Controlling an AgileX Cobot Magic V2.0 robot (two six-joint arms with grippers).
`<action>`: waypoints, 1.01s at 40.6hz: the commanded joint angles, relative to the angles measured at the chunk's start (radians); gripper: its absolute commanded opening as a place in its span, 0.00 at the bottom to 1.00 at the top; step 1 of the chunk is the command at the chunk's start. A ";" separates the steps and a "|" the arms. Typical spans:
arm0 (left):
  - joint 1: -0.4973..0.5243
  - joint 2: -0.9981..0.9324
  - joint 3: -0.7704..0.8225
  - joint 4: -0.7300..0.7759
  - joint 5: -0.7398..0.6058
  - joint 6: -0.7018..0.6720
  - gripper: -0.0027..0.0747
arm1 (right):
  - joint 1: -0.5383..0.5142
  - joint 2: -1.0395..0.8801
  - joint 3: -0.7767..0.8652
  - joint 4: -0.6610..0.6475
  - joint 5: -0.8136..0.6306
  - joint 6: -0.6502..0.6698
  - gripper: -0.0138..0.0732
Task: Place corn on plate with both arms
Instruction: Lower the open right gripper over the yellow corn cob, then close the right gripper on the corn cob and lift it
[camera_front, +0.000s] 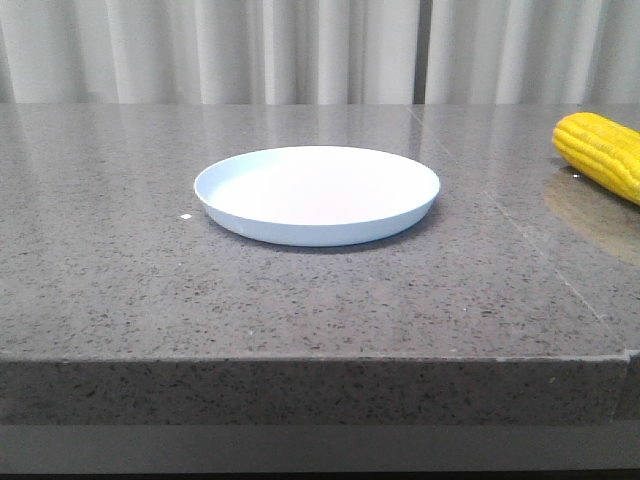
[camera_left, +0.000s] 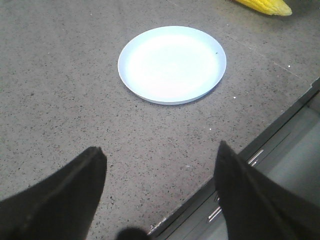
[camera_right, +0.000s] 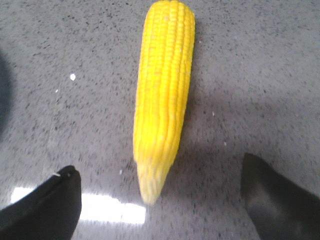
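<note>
The task looks to be at its start — the plate (camera_front: 317, 194) stands bare on the grey counter (camera_front: 120, 260), and the corn (camera_front: 603, 152) lies well apart from it, on the robot's right side. The right gripper (camera_right: 159, 197) hovers above the cob with its 2 fingers spread wide, the pale tip between them. The left gripper (camera_left: 161, 192) is spread too, holding nothing. Grasping, carrying and placing are all left.

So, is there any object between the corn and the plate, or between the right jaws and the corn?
Nothing visible. In the front view only bare table lies between the corn and the plate. In the right wrist view the right gripper is open, with the corn's pale tip between its jaws.
</note>
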 joint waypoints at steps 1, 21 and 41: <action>-0.005 0.003 -0.024 -0.002 -0.078 -0.011 0.63 | -0.002 0.076 -0.109 -0.015 -0.011 -0.006 0.92; -0.005 0.003 -0.024 -0.002 -0.078 -0.011 0.63 | -0.002 0.434 -0.351 -0.026 -0.009 -0.006 0.86; -0.005 0.003 -0.024 -0.002 -0.078 -0.011 0.63 | -0.002 0.496 -0.351 -0.026 0.006 -0.007 0.61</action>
